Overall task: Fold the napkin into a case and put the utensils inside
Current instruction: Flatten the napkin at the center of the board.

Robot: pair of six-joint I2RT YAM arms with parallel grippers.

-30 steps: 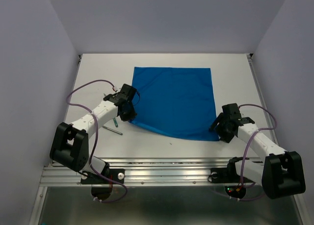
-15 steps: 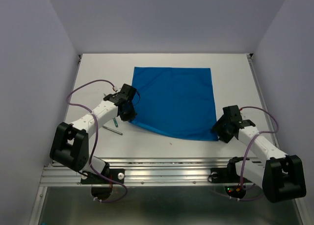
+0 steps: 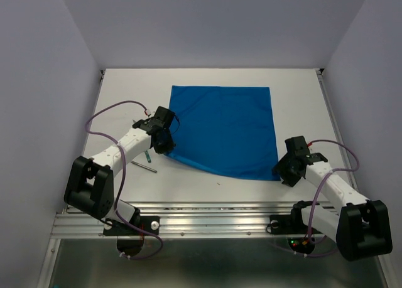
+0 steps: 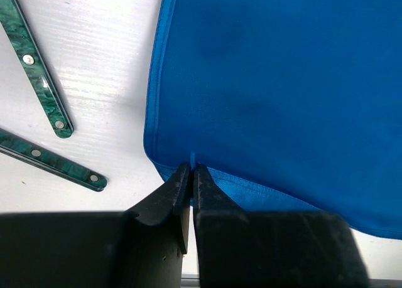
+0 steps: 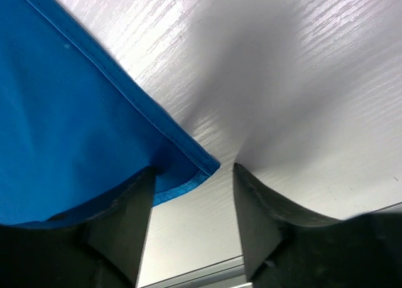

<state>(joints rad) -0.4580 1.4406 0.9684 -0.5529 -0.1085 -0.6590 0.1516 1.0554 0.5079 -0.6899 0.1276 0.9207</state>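
A bright blue napkin [image 3: 223, 128] lies spread on a white surface [image 3: 119, 90], the left hand [image 4: 191, 175] pinching its near left corner, the right hand [image 5: 191, 178] gaping wide astride its near right corner, two green-handled utensils [image 4: 38, 81] just left of it.

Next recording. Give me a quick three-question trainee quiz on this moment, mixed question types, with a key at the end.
1. True or false: the left gripper is shut on the near-left corner of the napkin.
2. Pick one. The right gripper has its jaws: A) clamped flat on the cloth; B) open, astride the near-right corner; C) raised far above the napkin.
3. Fill in: the left wrist view shows ___ green-handled utensils beside the napkin.

Key: 1 true; 2 B; 3 two.
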